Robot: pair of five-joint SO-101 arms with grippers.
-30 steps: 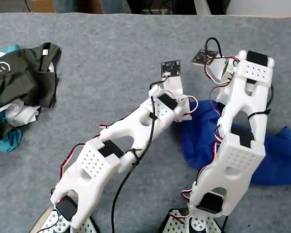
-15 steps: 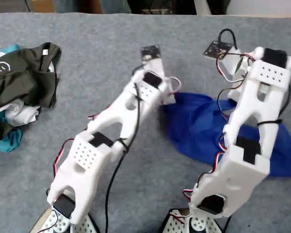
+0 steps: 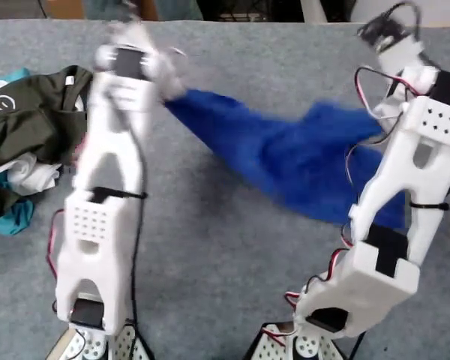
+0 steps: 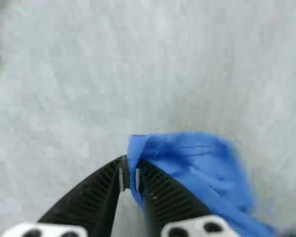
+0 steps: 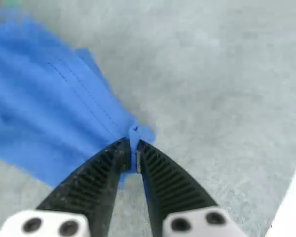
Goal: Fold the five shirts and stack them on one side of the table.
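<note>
The left gripper (image 4: 129, 177) is seen pinched tight on a corner of the blue shirt (image 3: 285, 154), and the right gripper (image 5: 133, 153) is clamped on another. The shirt is stretched from ten to two o'clock over the table (image 3: 232, 262). At nine o'clock, a white tag (image 3: 70, 79) is spotted on the shirt pile (image 3: 30, 127), too small to read.

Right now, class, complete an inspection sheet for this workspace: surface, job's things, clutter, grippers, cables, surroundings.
Surface: grey fuzzy cover.
Job's things: blue shirt stretched between both grippers; pile of other shirts beside the left arm.
Clutter: nothing seen.
Grippers: left gripper shut on the shirt's corner; right gripper shut on another edge.
Cables: black cable down the left arm; coloured wires on both arms.
Surroundings: dark shapes past the far edge, unclear.
</note>
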